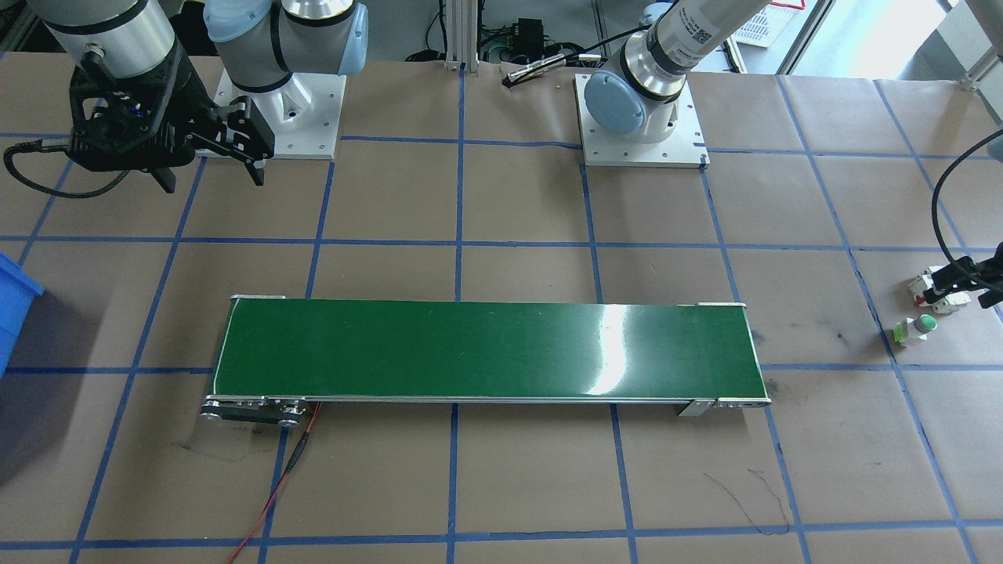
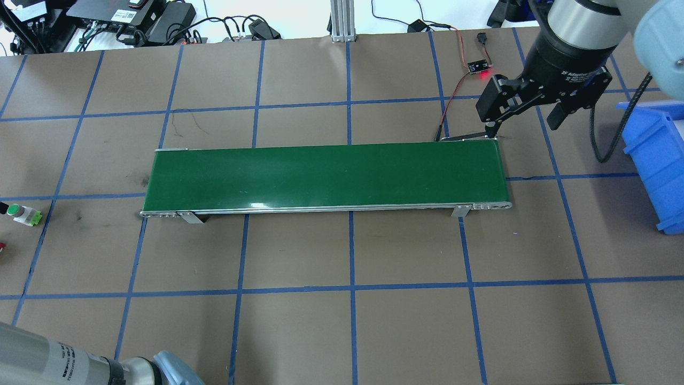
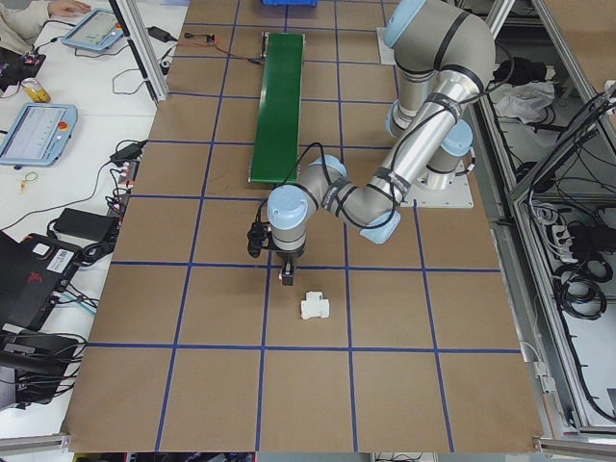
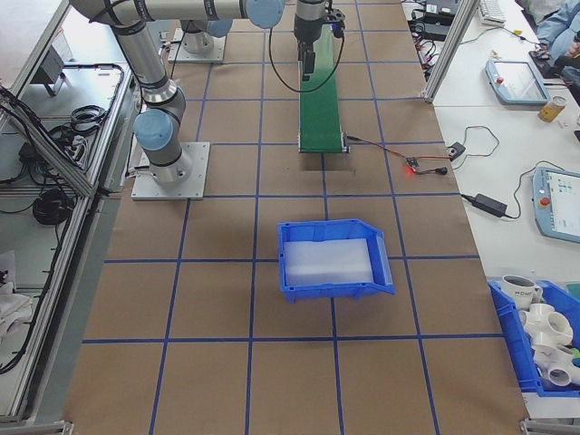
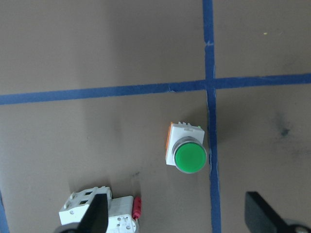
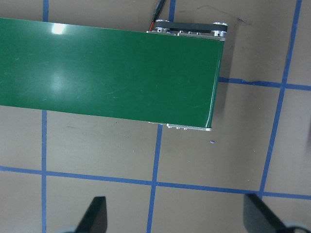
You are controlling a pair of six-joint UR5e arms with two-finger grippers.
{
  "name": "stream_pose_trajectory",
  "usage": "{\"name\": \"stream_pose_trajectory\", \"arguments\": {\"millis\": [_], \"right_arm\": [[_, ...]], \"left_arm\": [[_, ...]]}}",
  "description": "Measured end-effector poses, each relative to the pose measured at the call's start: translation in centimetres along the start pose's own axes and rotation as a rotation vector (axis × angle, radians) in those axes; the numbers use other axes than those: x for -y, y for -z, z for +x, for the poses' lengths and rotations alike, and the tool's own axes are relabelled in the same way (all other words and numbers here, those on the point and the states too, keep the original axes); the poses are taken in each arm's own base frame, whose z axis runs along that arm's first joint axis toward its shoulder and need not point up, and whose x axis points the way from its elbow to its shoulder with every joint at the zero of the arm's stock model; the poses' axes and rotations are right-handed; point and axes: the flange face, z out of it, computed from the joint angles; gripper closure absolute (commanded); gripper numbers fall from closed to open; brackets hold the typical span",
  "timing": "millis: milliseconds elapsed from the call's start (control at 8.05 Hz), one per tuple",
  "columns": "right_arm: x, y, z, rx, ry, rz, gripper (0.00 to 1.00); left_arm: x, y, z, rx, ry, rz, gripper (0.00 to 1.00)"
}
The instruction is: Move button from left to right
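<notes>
Left wrist-mounted view looks straight down on the button (image 5: 186,151), which sits on the brown table (image 5: 97,48) between and ahead of the two spread fingertips (image 5: 97,216) of the left gripper (image 5: 177,218), touching neither. Its green cap faces up at the camera, right beside a blue tape line. A white breaker (image 5: 99,213) with a red part lies near it, partly under one fingertip. From the front-facing camera the button (image 1: 917,329) stands upright just below the left gripper (image 1: 968,278), which hangs over the breaker (image 1: 932,290), jaws wide and holding nothing.

One button and one breaker show. One green conveyor belt (image 2: 326,174) lies mid-table, well apart from the button (image 2: 21,213). The right gripper (image 2: 526,115) hovers beyond the belt's far end, fingers wide apart and empty. One blue bin (image 2: 654,160) stands beside it.
</notes>
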Motion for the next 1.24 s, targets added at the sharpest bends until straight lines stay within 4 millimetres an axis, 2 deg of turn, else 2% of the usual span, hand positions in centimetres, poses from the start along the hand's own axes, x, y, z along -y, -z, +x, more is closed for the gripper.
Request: {"name": "stream_pose_trajectory", "arguments": {"millis": [248, 497, 1242], "right_arm": [[0.0, 0.0, 0.0, -0.001, -0.001, -0.001, 0.00], [0.0, 0.0, 0.0, -0.001, 0.000, -0.001, 0.00], [0.0, -0.1, 0.1, -0.001, 0.000, -0.001, 0.00]], "left_arm": [[0.3, -2.2, -0.5, -0.021, -0.001, -0.017, 0.00], [0.5, -3.5, -0.6, -0.039, -0.004, -0.024, 0.00], [1.1, -6.1, -0.5, -0.074, -0.059, -0.045, 0.00]]}}
